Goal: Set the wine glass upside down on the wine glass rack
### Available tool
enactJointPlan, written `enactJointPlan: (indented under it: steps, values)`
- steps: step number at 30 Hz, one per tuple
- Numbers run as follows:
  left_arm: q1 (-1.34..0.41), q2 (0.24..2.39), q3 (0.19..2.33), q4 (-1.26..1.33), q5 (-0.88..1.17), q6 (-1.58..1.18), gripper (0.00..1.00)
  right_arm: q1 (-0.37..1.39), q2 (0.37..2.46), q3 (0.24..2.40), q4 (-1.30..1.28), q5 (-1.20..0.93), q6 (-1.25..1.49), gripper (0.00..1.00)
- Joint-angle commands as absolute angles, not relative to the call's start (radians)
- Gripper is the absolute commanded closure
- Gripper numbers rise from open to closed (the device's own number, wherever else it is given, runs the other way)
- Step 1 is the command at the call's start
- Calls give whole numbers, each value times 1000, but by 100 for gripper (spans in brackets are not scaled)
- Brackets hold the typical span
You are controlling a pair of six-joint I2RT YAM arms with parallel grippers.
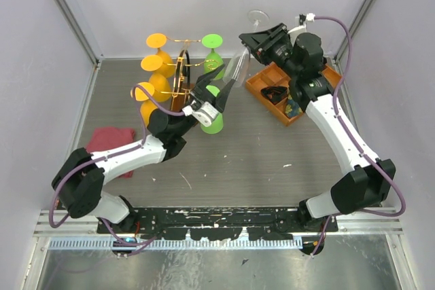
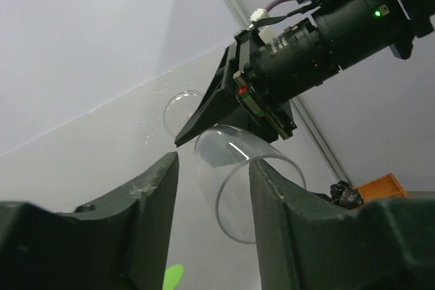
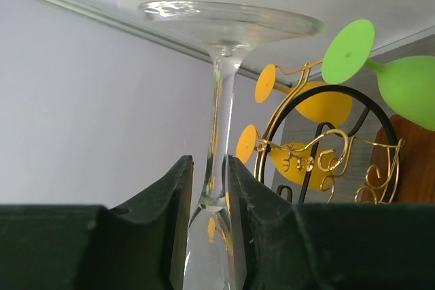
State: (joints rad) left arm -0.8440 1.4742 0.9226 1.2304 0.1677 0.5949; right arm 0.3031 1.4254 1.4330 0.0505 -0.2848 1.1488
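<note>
A clear wine glass [image 1: 238,67] hangs upside down, foot up, above the back of the table. My right gripper [image 1: 250,37] is shut on its stem; in the right wrist view the gripper [image 3: 209,174] pinches the stem [image 3: 219,100] just above the bowl. My left gripper [image 1: 221,89] is open just below the bowl's rim. In the left wrist view the bowl [image 2: 234,168] shows beyond the left gripper [image 2: 211,188], its rim passing behind the right-hand finger [image 2: 285,202]. The gold wire rack [image 1: 182,76] on its wooden base stands just left of the glass and also shows in the right wrist view [image 3: 326,147].
Yellow glasses [image 1: 155,86] and green glasses [image 1: 213,120] hang upside down on the rack. An orange compartment tray [image 1: 265,79] lies at the back right under my right arm. A red cloth [image 1: 109,142] lies at the left.
</note>
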Motion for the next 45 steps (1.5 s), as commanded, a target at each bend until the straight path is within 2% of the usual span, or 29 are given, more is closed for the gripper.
enactJointPlan:
  steps: [1, 5, 8, 12, 17, 24, 29, 38, 45]
  values:
    - [-861, 1415, 870, 1245, 182, 612, 41, 313, 1445, 1541, 94, -277, 1038, 90]
    - [-869, 1357, 799, 1175, 177, 605, 31, 313, 1460, 1600, 89, -214, 923, 95]
    - [-872, 1284, 747, 1077, 173, 581, 29, 312, 1473, 1633, 91, -146, 797, 99]
    - [-876, 1160, 700, 946, 111, 514, 29, 311, 1486, 1620, 148, -106, 619, 99]
    - [-876, 1020, 719, 798, -81, 408, 26, 312, 1475, 1465, 332, -187, 327, 99]
    - [-874, 884, 791, 577, -238, 426, 20, 312, 1488, 1264, 512, -391, 27, 99]
    - [-875, 834, 779, 543, -298, 488, 17, 311, 1520, 1175, 666, -529, -18, 99]
    - [-876, 816, 758, 566, -361, 524, 14, 313, 1633, 1162, 830, -741, 30, 99]
    - [-875, 824, 767, 554, -376, 541, 13, 324, 1695, 1130, 954, -786, 97, 99]
